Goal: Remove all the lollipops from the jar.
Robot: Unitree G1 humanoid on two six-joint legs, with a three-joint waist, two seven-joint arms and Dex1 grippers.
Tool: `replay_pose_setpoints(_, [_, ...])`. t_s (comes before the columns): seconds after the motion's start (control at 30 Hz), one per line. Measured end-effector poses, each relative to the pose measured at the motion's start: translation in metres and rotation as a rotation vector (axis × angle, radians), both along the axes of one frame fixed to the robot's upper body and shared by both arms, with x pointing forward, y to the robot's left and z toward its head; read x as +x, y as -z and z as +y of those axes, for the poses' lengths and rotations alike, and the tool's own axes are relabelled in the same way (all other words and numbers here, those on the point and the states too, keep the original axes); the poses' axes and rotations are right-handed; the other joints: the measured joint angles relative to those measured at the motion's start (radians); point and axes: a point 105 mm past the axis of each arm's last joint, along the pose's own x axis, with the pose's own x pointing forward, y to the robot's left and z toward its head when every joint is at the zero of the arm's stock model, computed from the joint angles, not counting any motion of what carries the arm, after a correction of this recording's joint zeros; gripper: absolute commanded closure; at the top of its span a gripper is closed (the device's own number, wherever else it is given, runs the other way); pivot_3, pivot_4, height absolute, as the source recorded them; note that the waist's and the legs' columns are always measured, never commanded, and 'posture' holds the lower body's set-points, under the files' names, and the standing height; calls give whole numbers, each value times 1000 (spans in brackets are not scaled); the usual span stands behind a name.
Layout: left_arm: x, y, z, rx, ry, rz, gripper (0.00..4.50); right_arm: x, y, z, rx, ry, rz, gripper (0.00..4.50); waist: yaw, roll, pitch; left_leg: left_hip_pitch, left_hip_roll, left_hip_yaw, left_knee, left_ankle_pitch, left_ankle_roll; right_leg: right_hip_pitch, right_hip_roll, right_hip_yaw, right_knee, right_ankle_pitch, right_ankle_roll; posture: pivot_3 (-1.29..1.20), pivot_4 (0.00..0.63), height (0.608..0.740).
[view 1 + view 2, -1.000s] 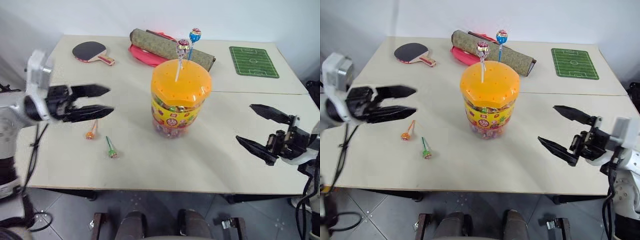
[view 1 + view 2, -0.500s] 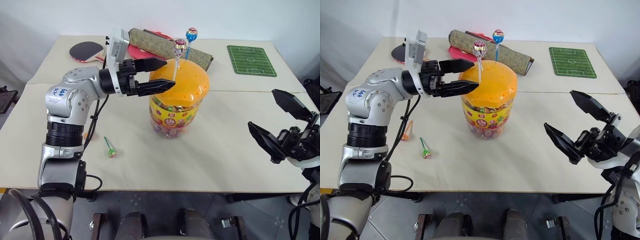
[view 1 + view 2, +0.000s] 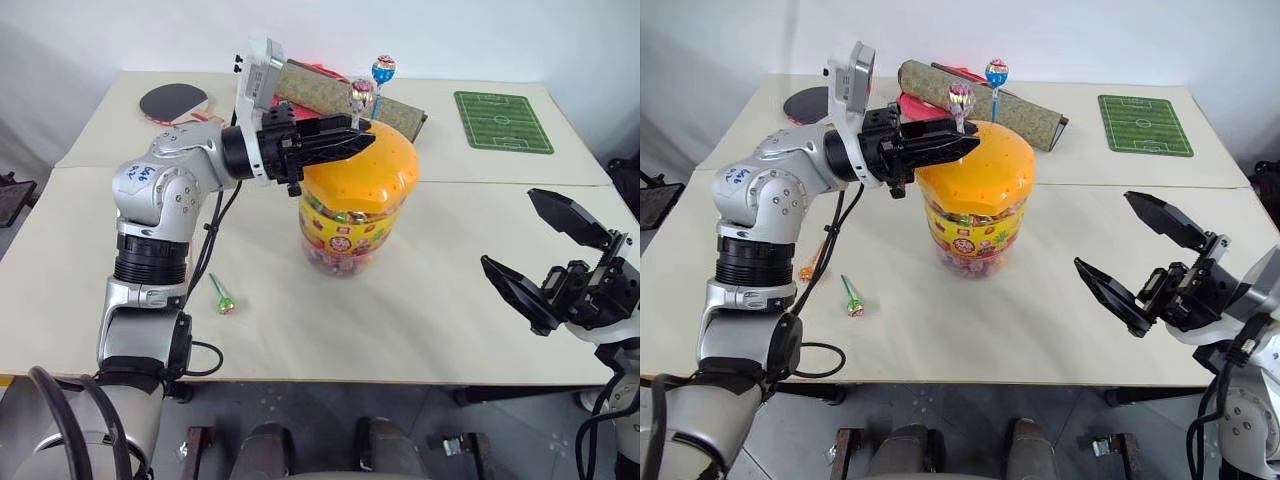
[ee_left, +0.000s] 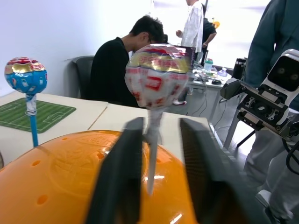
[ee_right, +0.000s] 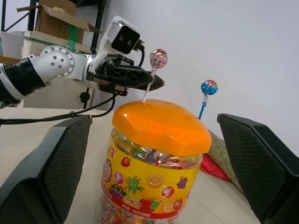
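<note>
Lollipops in two places: white one [image 3: 361,96] and blue one [image 3: 384,70] upright in the orange lid of jar [image 3: 350,220], sticks down in the holes, lower ends hidden. Green one [image 3: 224,303] flat on desk [image 3: 450,300], toward the near left corner. Orange one [image 3: 808,270] beside it, mostly covered by the left arm. Jar upright near the middle of the desk.

Left tool [image 3: 365,134] just above the lid, around the stick of the white one under its head; pinching or only close, impossible to tell. Right tool [image 3: 508,228] spread wide, holding nothing, above the right edge, well apart from jar.

Along the far edge: rolled mat [image 3: 400,108] behind jar, red thing [image 3: 912,104] under it hard to make out, paddle [image 3: 170,100] partly hidden by the left wrist.
</note>
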Motion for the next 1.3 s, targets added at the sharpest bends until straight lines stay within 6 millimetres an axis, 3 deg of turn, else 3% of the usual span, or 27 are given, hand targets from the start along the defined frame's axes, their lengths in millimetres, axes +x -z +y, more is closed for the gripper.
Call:
replay_pose_setpoints(0.03, [1,-1,1,-14,0,5,4476,0,0,1,0,-6,0,0,1,0,0,0,0,0,0,0,0,0,0,0,0,0,0,0,150,740])
replay_pose_setpoints(0.2, [-6,-29,32,-261,68,101,4476,4,-4,17,-17,-96,-17,0,-8,0,0,0,1,0,0,0,0,0,0,0,0,0,0,0,150,740])
replay_pose_setpoints(0.27, [-1,-37,54,-316,2,127,4476,7,-10,28,-47,-173,-40,0,-15,0,0,1,1,-1,0,0,0,0,0,0,1,0,0,0,150,740])
replay_pose_setpoints(0.37, [8,-33,80,-306,-140,141,4476,10,-10,36,-97,-257,-38,0,-20,0,0,1,0,-1,0,0,0,0,0,0,1,0,0,0,150,740])
replay_pose_setpoints(0.43, [8,-11,108,-223,-265,200,4476,14,-5,43,-164,-345,-17,0,-26,0,0,1,0,-1,-1,0,0,0,0,0,1,0,0,0,150,740])
replay_pose_setpoints(0.53, [1,37,146,-65,-446,356,4476,23,6,47,-254,-435,34,0,-31,0,0,0,1,-2,-2,0,0,-1,0,-1,1,0,0,0,150,740])
replay_pose_setpoints(0.7, [-44,128,197,178,-661,588,4476,38,24,42,-362,-454,121,0,-29,0,1,0,1,-2,-2,-1,-1,-2,-1,0,0,0,0,0,150,740])
replay_pose_setpoints(0.77, [-57,155,212,266,-763,662,4476,40,29,42,-398,-445,139,0,-16,-1,1,0,1,-2,-2,-1,-1,-1,-2,-1,0,0,-1,0,150,740])
replay_pose_setpoints(0.93, [-77,192,218,350,-851,759,4476,45,41,36,-455,-405,184,0,2,-1,1,0,1,-2,-1,-1,0,0,-3,0,-1,0,-1,0,150,740])
replay_pose_setpoints(1.03, [-77,198,215,384,-856,744,4476,46,43,35,-459,-398,190,0,-1,0,0,1,1,-2,-2,-1,-1,-1,-3,0,0,-1,-1,0,150,740])
replay_pose_setpoints(1.13, [-73,201,214,374,-865,743,3791,46,43,35,-458,-394,193,0,-2,0,0,2,1,0,-2,-1,-1,-1,-2,0,0,-1,-1,0,150,740])
replay_pose_setpoints(1.3, [-62,187,211,372,-860,662,2325,49,41,36,-438,-371,209,0,-2,0,0,1,1,1,-2,-1,-1,-1,-3,0,0,-1,-1,0,150,740])
